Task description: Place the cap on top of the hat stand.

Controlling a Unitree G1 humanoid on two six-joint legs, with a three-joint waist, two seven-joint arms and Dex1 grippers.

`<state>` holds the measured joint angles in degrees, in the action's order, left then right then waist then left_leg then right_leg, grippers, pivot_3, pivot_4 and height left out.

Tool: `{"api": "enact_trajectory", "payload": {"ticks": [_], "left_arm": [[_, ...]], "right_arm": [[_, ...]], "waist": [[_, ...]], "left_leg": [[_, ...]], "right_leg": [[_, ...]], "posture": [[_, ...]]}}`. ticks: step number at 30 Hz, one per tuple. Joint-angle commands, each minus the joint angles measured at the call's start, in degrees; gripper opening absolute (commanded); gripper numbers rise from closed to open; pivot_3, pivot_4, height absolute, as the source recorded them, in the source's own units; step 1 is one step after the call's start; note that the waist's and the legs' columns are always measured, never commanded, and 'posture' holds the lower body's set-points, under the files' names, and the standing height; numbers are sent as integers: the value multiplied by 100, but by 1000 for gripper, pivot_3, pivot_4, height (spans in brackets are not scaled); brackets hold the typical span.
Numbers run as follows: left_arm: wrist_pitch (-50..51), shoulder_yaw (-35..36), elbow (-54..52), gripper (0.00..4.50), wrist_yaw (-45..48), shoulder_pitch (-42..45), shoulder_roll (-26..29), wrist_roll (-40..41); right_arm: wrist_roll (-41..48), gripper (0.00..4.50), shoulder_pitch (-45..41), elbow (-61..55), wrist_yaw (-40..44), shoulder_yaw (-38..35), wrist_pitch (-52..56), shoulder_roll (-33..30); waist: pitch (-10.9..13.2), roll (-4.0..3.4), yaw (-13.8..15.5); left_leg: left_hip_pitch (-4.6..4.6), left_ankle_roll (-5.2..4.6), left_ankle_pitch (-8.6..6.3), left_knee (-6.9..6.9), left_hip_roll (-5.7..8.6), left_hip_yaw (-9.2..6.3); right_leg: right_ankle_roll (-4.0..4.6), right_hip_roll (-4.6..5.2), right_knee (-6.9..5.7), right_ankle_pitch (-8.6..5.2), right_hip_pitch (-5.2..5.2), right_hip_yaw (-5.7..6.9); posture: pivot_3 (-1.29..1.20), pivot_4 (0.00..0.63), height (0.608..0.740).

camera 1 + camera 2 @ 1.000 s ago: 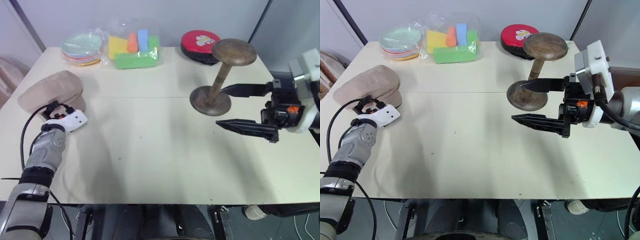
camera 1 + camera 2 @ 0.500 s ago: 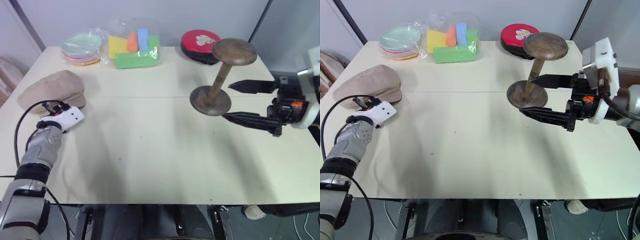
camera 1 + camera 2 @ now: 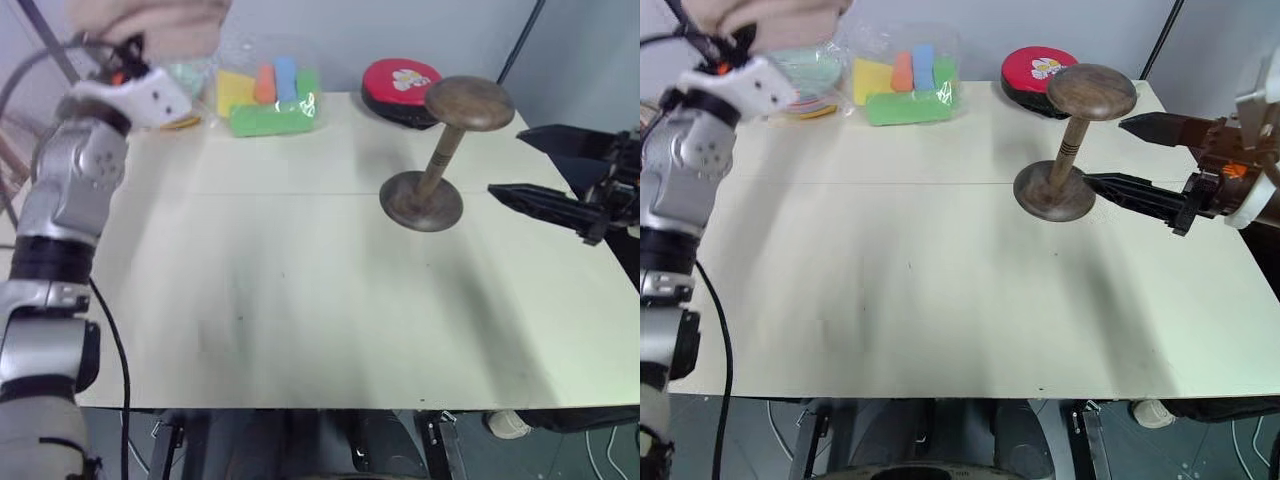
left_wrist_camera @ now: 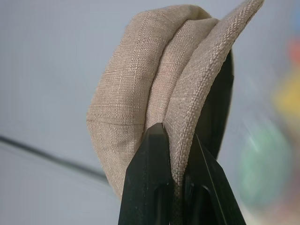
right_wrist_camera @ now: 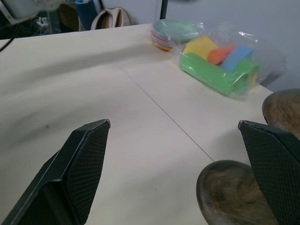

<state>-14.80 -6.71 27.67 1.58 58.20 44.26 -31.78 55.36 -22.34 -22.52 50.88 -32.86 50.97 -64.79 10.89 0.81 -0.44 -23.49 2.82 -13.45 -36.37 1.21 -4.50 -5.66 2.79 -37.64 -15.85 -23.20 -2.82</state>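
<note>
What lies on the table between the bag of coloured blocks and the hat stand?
In the left eye view, the red and black round pad lies between the bag of coloured blocks and the hat stand, towards the table's far edge.

The bench (image 3: 300, 300) has a pale cream top with one thin seam across it. The hat stand (image 3: 440, 150) stands upright on its round base near the right edge. Along the far edge lie a stack of coloured plates (image 3: 805, 85) partly hidden, a clear bag of coloured foam blocks (image 3: 268, 95), and a red and black round pad (image 3: 402, 88).
</note>
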Motion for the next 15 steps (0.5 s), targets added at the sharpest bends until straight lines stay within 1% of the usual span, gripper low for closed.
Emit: {"api": "enact_trajectory", "payload": {"ticks": [1,4,8,10,13,15], "left_arm": [[-801,-266,-191,69,56,693,-591,269],[-1599,-561,13,69,176,1062,-1116,382],[-2566,-1087,699,69,178,1464,-1698,140],[-2818,-1176,967,69,100,1570,-1801,60],[-3106,-1408,1588,69,-119,1779,-2233,-99],[-3236,-1563,1890,69,-419,1915,-2415,-364]], "right_arm": [[145,4500,82,-121,-70,-558,121,-136],[225,4500,232,-148,-94,-876,300,-182],[151,4500,648,-272,-74,-1594,591,-284],[166,4500,775,-309,-94,-1810,675,-301],[170,4500,1157,-505,-106,-2509,1017,-250],[284,4500,1321,-659,-178,-2787,1178,-191]], "waist": [[0,0,51],[1,1,110],[1,2,93],[1,2,62],[2,2,44],[2,4,56]], "left_leg": [[-2,0,0,-5,4,-2],[-5,-4,-2,-15,7,2],[-5,-8,-5,-17,13,7],[-1,-10,-6,-16,12,12],[4,-11,-6,-14,10,16],[2,-11,-6,-15,12,16]], "right_leg": [[-2,0,0,1,2,0],[-6,1,1,3,4,-2],[-7,-2,2,3,3,-6],[-7,-7,1,3,2,-10],[-7,-12,-3,3,1,-15],[-8,-11,-3,2,2,-15]], "posture": [[0,150,740],[0,150,740],[0,150,740],[0,150,740],[0,150,740],[0,150,740]]}}
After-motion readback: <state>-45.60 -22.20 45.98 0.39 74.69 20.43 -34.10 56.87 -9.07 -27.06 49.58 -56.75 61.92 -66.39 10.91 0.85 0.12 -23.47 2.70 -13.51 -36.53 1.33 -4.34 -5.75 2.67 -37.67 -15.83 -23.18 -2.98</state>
